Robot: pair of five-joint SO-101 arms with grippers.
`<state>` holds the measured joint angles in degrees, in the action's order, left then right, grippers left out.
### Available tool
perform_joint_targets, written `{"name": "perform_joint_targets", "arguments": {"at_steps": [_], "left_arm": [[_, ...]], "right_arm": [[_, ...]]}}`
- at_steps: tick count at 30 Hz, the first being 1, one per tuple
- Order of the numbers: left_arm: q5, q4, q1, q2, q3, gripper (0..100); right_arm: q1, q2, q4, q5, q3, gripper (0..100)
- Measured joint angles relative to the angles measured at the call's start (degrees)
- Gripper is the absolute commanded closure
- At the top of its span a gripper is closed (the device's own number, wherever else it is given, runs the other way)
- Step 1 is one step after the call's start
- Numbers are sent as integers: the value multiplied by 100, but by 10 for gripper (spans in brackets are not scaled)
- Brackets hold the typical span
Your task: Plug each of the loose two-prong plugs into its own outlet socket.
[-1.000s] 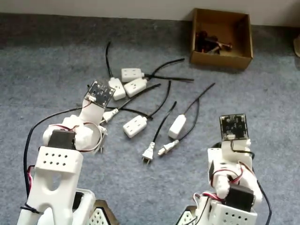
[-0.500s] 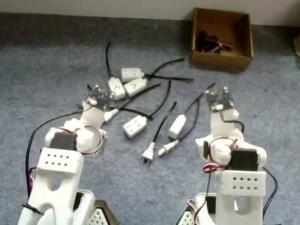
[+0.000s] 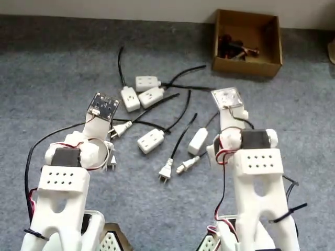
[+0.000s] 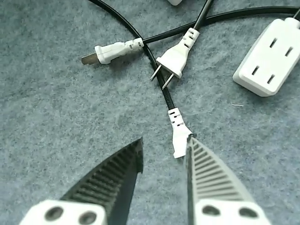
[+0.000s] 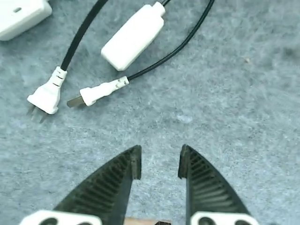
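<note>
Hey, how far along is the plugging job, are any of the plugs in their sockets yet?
Done: nothing; the five plugs in view all lie loose. In hand: nothing gripped. The left claw is open beside the nearest plug on the carpet; the right claw is open over carpet near a second plug and a third plug. Left: all five go into outlet sockets.

White plugs (image 3: 165,171) lie loose beside white sockets (image 3: 151,140).

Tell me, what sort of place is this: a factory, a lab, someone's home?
Probably a small lab or home test corner, not a factory. The work surface is grey carpet, a cardboard box holds odds and ends, and loose plugs and sockets lie before two small arms.
</note>
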<state>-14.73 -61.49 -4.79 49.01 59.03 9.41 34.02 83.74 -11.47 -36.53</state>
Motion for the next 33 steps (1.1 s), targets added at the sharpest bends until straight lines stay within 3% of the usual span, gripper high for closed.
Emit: {"name": "perform_joint_targets", "arguments": {"at_steps": [8, 18, 27, 29, 33], "left_arm": [[0, 0, 0, 0, 0, 857], [0, 0, 0, 0, 0, 857], [0, 114, 0, 0, 158, 857], [0, 264, 0, 0, 264, 857], [0, 352, 0, 0, 299, 857]], "right_arm": [[9, -1046, -607, 53, 273, 860], [62, -1152, -712, 70, 273, 857], [519, -1178, -712, -730, 273, 860], [624, -1222, -712, -413, 273, 860], [651, -1222, -712, 923, 273, 857]]}}
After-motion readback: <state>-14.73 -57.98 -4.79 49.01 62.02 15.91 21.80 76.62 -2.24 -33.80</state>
